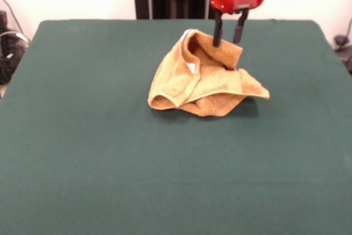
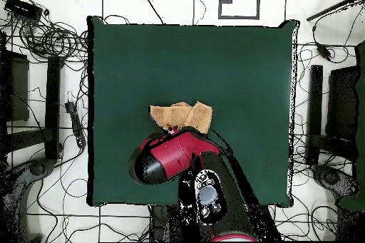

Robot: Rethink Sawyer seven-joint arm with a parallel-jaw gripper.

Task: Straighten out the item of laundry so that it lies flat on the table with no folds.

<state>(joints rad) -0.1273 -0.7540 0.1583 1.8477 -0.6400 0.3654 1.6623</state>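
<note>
The item of laundry point(image 1: 206, 81) is an orange-tan towel, crumpled in a heap a little beyond the middle of the dark green table point(image 1: 82, 136). Its far part stands up in a peak, and folded flaps with pale edging hang toward the front. A small white label point(image 1: 191, 67) shows in a fold. My gripper point(image 1: 227, 42) hangs over the heap's far upper edge. Its two black fingers point(image 1: 218, 32) are apart, with the tips at the raised cloth. From overhead, the towel point(image 2: 182, 115) pokes out past the red arm point(image 2: 167, 158), which hides the gripper.
Green cloth stretches wide on every side of the towel, with the table edges point(image 2: 91, 112) far off. Cables point(image 2: 50, 37) and dark stands point(image 2: 314, 112) lie on the floor around the table.
</note>
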